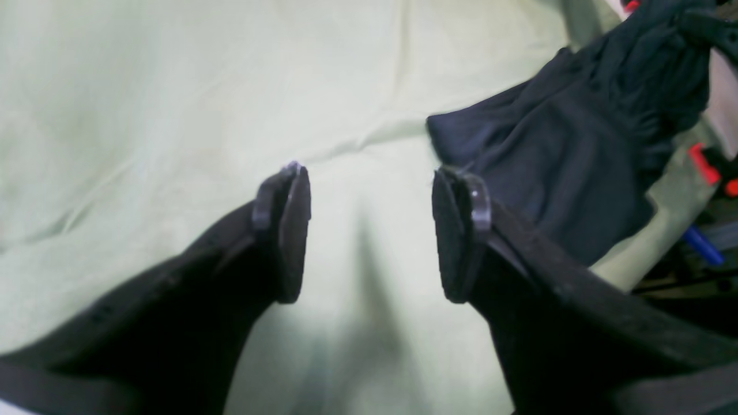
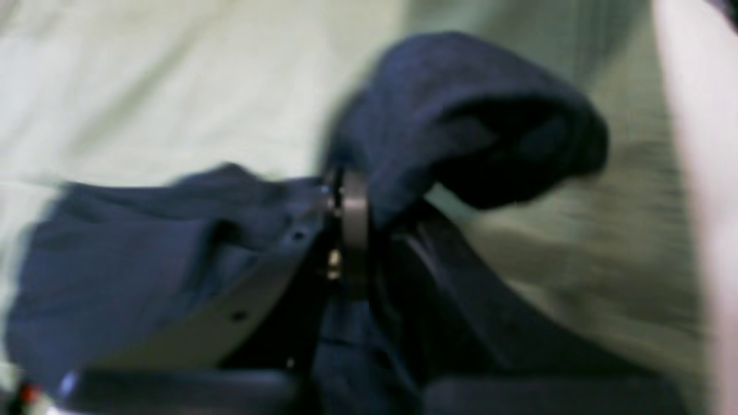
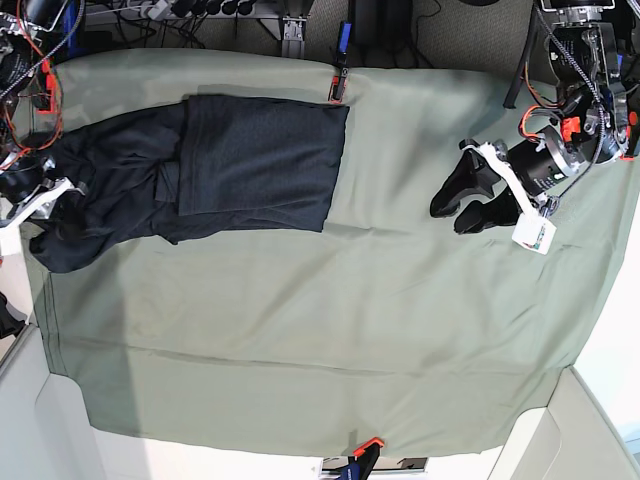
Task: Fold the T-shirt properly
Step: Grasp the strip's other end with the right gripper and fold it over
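Observation:
The dark charcoal T-shirt (image 3: 250, 160) lies at the table's upper left in the base view, partly folded, with a flat rectangular part on the right and bunched fabric on the left. My right gripper (image 3: 48, 197) is at that bunched left end, shut on shirt fabric. In the blurred right wrist view the fabric (image 2: 461, 115) drapes over the closed gripper (image 2: 346, 225). My left gripper (image 3: 457, 207) is open and empty over bare cloth, far right of the shirt. In the left wrist view it (image 1: 372, 230) is open, with the shirt (image 1: 576, 144) at the upper right.
A pale sage-green cloth (image 3: 350, 330) covers the table, with some wrinkles. Red clamps hold it at the far edge (image 3: 337, 88) and the near edge (image 3: 365, 446). Cables and electronics line the top edge (image 3: 200, 10) and both arm bases.

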`<move>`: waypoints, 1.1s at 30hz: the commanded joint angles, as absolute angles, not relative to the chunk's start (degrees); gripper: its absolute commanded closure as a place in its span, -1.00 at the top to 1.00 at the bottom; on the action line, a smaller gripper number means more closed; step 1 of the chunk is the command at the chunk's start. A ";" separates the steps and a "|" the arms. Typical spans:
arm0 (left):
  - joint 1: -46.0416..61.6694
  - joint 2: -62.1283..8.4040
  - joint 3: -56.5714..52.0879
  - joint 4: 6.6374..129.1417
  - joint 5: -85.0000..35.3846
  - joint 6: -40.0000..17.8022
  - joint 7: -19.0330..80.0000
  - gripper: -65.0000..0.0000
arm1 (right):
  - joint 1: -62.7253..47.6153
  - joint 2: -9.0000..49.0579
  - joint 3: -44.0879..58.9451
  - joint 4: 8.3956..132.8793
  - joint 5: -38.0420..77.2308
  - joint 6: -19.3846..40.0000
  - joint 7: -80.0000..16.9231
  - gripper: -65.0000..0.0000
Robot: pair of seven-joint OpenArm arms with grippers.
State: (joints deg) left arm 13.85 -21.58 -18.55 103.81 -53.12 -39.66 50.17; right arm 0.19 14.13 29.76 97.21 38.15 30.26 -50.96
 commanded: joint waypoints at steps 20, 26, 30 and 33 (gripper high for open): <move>13.52 -24.91 -18.87 104.64 -55.75 -40.00 49.12 0.11 | -6.37 -8.62 -4.03 104.88 25.08 30.79 -46.06 -0.60; 13.52 -24.93 -18.87 104.64 -55.77 -40.00 49.19 0.11 | -6.35 -8.60 -5.91 104.36 23.11 30.61 -46.09 0.38; 13.54 -24.93 -18.87 104.64 -55.75 -40.00 49.82 0.11 | -6.35 -8.56 -5.28 107.79 23.07 29.91 -46.30 0.38; 13.67 -24.95 -18.87 104.64 -55.75 -40.00 50.06 0.11 | -6.02 -8.56 -2.92 112.22 20.32 29.21 -46.28 0.38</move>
State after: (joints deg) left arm 14.00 -24.12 -18.50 103.81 -54.52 -39.66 51.03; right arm -6.66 -8.29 -2.94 111.39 19.51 29.43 -47.57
